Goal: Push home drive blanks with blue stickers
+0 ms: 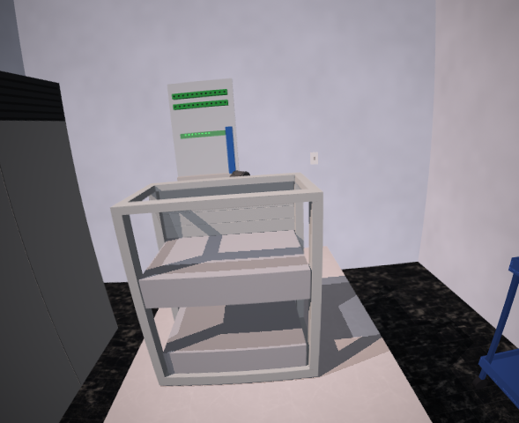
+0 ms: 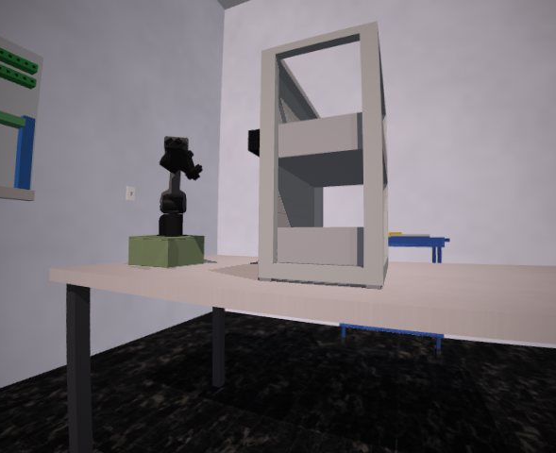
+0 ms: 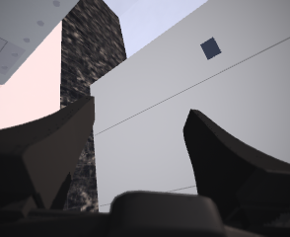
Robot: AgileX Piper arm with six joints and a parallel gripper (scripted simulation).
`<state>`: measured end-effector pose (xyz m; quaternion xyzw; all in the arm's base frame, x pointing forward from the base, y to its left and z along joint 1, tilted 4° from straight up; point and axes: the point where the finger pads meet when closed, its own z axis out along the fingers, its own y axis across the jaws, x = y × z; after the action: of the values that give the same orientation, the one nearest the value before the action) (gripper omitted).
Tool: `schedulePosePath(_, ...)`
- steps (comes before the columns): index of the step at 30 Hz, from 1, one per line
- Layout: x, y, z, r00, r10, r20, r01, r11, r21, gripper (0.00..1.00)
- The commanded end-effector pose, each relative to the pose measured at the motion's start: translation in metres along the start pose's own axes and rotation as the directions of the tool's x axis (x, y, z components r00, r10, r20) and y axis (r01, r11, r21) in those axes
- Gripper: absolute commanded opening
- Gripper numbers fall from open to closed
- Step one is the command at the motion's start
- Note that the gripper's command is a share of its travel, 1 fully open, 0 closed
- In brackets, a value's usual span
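The grey open-frame rack (image 1: 223, 278) stands on the table and shows its back in the top view. Its upper chassis (image 1: 225, 286) and lower chassis (image 1: 236, 357) are plain grey from here. In the exterior view the rack (image 2: 322, 156) shows side-on, and a black block (image 2: 254, 142) stands out of its front at the upper chassis. No sticker shows in any view. My arm (image 2: 173, 194) stands upright on a green pedestal (image 2: 166, 250), apart from the rack's front. My gripper (image 2: 194, 170) is open and empty. In the wrist view the spread fingers face a grey panel with a small dark square (image 3: 211, 47).
A dark grey cabinet (image 1: 26, 255) stands left of the table. A wall panel with green strips (image 1: 202, 129) hangs behind the arm. A blue cart (image 1: 516, 337) stands at the right. Only the arm's top (image 1: 240, 173) shows above the rack in the top view.
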<state>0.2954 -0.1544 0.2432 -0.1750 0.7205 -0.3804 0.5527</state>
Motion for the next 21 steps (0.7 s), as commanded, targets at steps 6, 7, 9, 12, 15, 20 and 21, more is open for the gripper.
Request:
schedulePosePath(6,-0.019,0.008,-0.007,0.985,-0.144,0.093,0.146,0.989,-0.009,1.00)
schedulePosePath(7,-0.022,0.010,-0.008,0.980,-0.167,0.107,0.169,0.986,-0.009,1.00)
schedulePosePath(9,-0.028,0.013,-0.010,0.968,-0.210,0.137,0.213,0.977,-0.009,1.00)
schedulePosePath(12,-0.037,0.018,-0.014,0.946,-0.269,0.179,0.275,0.962,-0.005,1.00)
schedulePosePath(15,-0.045,0.023,-0.018,0.921,-0.323,0.219,0.331,0.944,0.001,1.00)
schedulePosePath(20,-0.052,0.028,-0.022,0.892,-0.372,0.256,0.382,0.924,0.009,1.00)
schedulePosePath(21,-0.054,0.030,-0.023,0.882,-0.387,0.268,0.398,0.917,0.012,1.00)
